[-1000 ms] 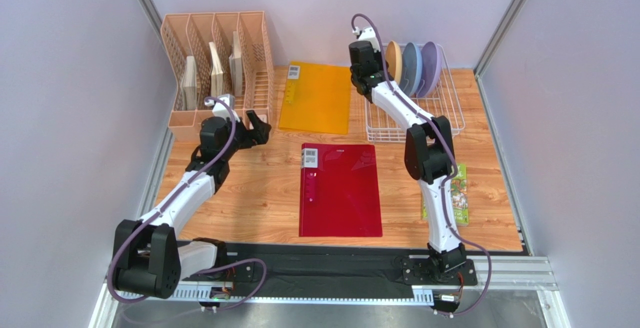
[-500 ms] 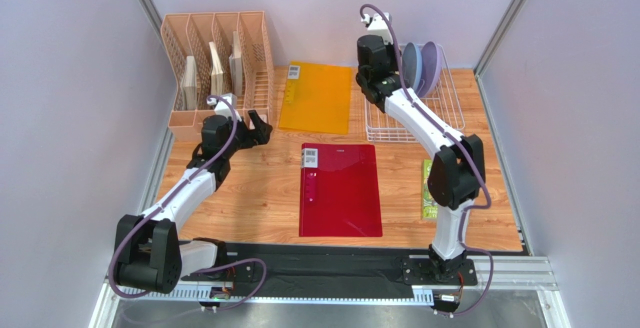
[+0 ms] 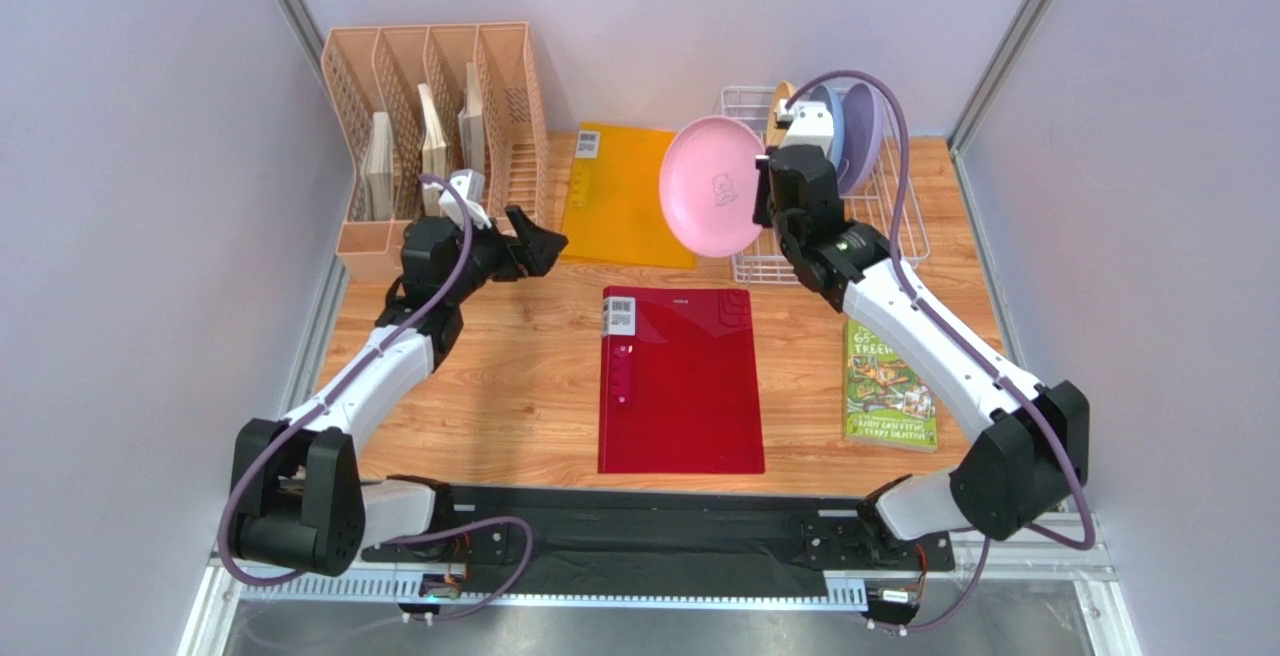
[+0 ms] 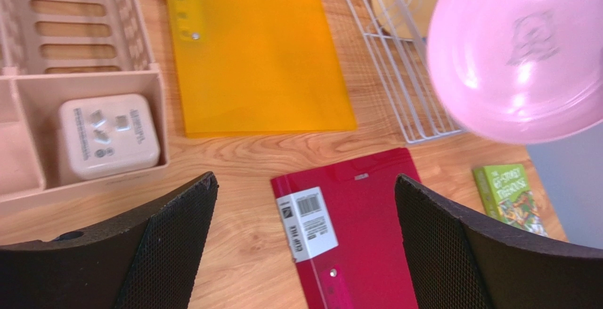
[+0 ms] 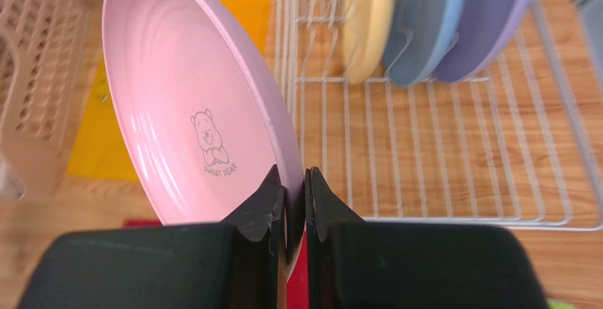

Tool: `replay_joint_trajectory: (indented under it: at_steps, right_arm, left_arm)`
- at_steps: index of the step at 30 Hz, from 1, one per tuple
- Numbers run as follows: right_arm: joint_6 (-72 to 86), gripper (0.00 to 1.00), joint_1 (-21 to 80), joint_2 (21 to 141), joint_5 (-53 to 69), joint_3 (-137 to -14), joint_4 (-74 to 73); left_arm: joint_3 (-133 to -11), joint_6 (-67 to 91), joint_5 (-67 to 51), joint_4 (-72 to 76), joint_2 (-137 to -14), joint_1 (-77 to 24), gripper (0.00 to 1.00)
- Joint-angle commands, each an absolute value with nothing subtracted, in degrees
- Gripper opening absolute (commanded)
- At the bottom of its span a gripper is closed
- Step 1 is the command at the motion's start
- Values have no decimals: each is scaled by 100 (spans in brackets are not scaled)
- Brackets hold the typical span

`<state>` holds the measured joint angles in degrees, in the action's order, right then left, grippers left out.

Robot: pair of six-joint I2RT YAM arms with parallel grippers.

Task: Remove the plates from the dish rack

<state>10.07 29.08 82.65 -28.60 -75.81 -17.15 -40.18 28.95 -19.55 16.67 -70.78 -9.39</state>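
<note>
- Far left, against the wall: a peach file organizer (image 3: 436,131), with a small white box (image 4: 106,136) in its near compartment.
- I see the left gripper (image 4: 304,182) hovering just right of the organizer's near corner. Its fingers are spread wide with nothing between them.
- Centre, far: an orange folder (image 3: 631,194) lying flat. Nearer to me is a red folder (image 3: 679,379), also flat.
- The pink plate (image 5: 191,118) is held on edge in the air, just left of the dish rack (image 5: 425,182). It is over the orange folder's right edge, with its bear-marked face turned left.
- The right gripper (image 5: 294,178) is clamped on the pink plate's rim, one finger on each face.
- At the rack's far end, standing on edge: the yellow plate (image 5: 368,19), blue plate (image 5: 425,19) and lavender plate (image 5: 481,19).
- Near right: a green book (image 3: 887,383) lying flat.
</note>
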Motion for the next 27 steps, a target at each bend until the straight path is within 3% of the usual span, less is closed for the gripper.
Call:
replay_joint_trajectory:
  at_steps: [1,9,20,22,23,25,26,27]
  right_arm:
    - [1766,0,2936,7779,-1434,-6796,-1161]
    - [2223,0,2944,7585,103,-6364,-519]
    - [2610,0,2935,7804,1185,-6249,-44]
    - [2689,0,2918,7848,1441,-6258,193]
    - [2724,0,2927,7901,1485,-6267,228]
    - [2795,0,2918,7963,1722,-6275,333]
    - [2812,0,2909,8015,1775,-6310,334]
    - [2839,0,2918,8120,1897,-6345,334]
  left_arm:
    - [-4104,3225,-2382,2355,-7233,-1063,100]
    - [-3982,3305,-2004,2829,-7646,-1538,100]
    - [-3657,3594,-1942,3568,-7761,-1687,94]
    - [-3569,3647,-1951,3761,-7743,-1687,84]
    - [-3551,3665,-1969,3797,-7743,-1687,69]
    - [-3525,3691,-2004,3867,-7717,-1687,49]
    - [-3516,3700,-2030,3893,-7708,-1687,28]
    - [-3507,3709,-2056,3928,-7708,-1687,17]
